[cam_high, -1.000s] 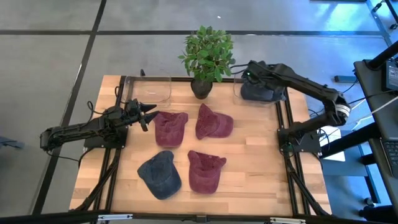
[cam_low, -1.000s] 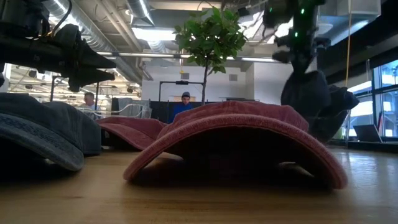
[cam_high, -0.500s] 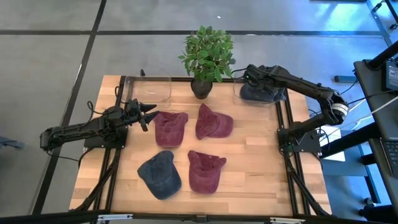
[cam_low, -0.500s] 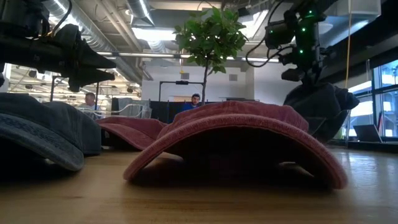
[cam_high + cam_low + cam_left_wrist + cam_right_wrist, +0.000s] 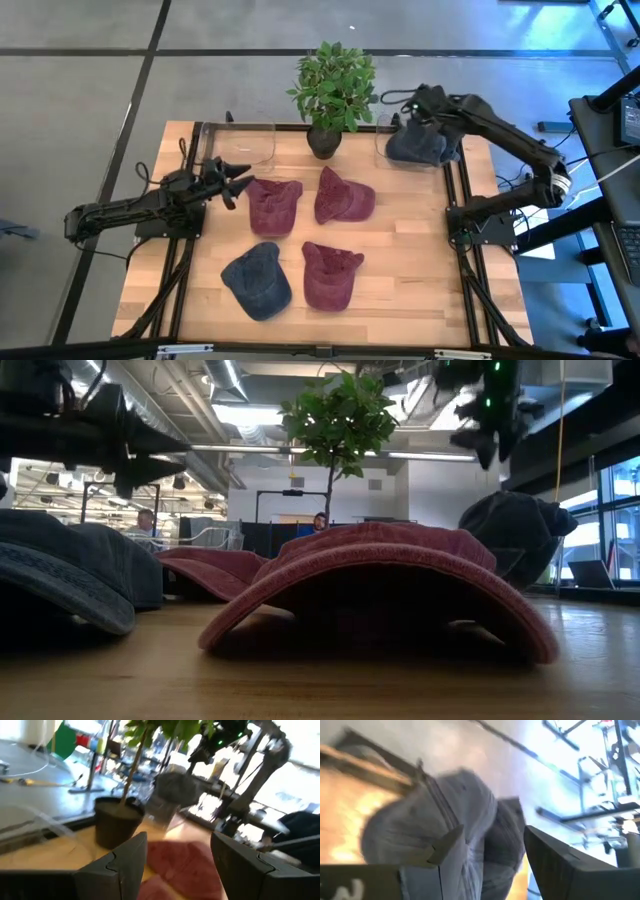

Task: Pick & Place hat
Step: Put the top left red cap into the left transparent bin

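Dark fingers on the right pincer (image 5: 418, 100) are spread apart, nothing between them, and it hangs just above the dark grey hat (image 5: 418, 148), which sits in the clear bin (image 5: 383, 152) right beside the potted plant (image 5: 334, 92). From the low view the right pincer (image 5: 487, 422) is clearly off the hat (image 5: 512, 538), daylight between them. The right wrist view looks down at an angle on that hat (image 5: 437, 832), so it lies below and ahead of the open fingers. I'd say that one counts as placed.

So what's next? Four hats are left on the table (image 5: 420, 260), all on the near side of the plant. A maroon hat (image 5: 344, 197) lies closest in front of the pot, another maroon hat (image 5: 273, 206) sits just beside it toward the left arm, and a third maroon hat (image 5: 329, 275) and a navy hat (image 5: 257, 281) lie further out from the plant.

The left pincer (image 5: 238, 179) is also spread wide with nothing in it, hovering well above the hat beside it, tips pointing at it. The left wrist view shows maroon fabric (image 5: 182, 865) right ahead between its fingers (image 5: 125, 862).

My guess: the left arm is way nearer to that hat, brim end away from the plant, so the reach is just a short push forward and down. The other empty bin (image 5: 243, 145) sits beside the plant on that arm's side, seems like the obvious drop spot.
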`<state>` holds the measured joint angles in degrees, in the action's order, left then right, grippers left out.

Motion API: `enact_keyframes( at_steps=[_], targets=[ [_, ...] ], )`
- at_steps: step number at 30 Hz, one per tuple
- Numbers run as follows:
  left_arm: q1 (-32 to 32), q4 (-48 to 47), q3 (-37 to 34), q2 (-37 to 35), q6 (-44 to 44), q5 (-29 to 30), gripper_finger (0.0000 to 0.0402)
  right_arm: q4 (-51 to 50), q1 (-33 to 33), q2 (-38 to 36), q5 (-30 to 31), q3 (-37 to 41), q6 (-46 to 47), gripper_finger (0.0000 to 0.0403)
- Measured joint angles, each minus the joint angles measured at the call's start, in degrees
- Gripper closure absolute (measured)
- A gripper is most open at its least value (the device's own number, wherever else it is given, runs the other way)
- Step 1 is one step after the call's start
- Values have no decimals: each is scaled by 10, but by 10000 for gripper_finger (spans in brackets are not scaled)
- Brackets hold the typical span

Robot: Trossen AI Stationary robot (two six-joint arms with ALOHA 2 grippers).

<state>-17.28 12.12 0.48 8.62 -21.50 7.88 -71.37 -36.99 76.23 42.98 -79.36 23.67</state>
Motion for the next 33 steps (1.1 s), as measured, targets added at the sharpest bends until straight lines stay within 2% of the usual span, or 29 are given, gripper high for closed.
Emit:
enact_keyframes(
  at_steps=[4, 7, 10, 12, 16, 18, 23, 26, 30, 33],
  targets=[
    [0, 58, 0, 0, -30, -28, 187, 14, 30, -32, -43, -42, -12, 204],
    [0, 74, 3, 0, -7, -32, 187, 49, 71, -58, -95, -39, -16, 209],
    [5, 20, 38, 15, -3, -41, 187, 67, 125, -79, -111, -24, -5, 210],
    [10, -71, 82, 42, 12, -38, 187, 78, 155, -89, -96, -17, 15, 210],
    [19, -210, 183, 147, 45, -9, 187, 90, 198, -94, -68, -7, 33, 210],
    [21, -235, 229, 214, 82, 2, 187, 92, 209, -94, -67, -3, 38, 210],
    [23, -259, 330, 392, 236, 8, 195, 101, 214, -92, -67, 14, 48, 210],
    [10, -322, 397, 489, 315, -4, 207, 101, 215, -92, -71, 19, 62, 210],
    [-14, -399, 467, 604, 354, 0, 229, 100, 218, -92, -78, 20, 63, 210],
    [-27, -411, 495, 676, 376, -13, 241, 100, 223, -92, -82, 20, 63, 210]
  ],
)
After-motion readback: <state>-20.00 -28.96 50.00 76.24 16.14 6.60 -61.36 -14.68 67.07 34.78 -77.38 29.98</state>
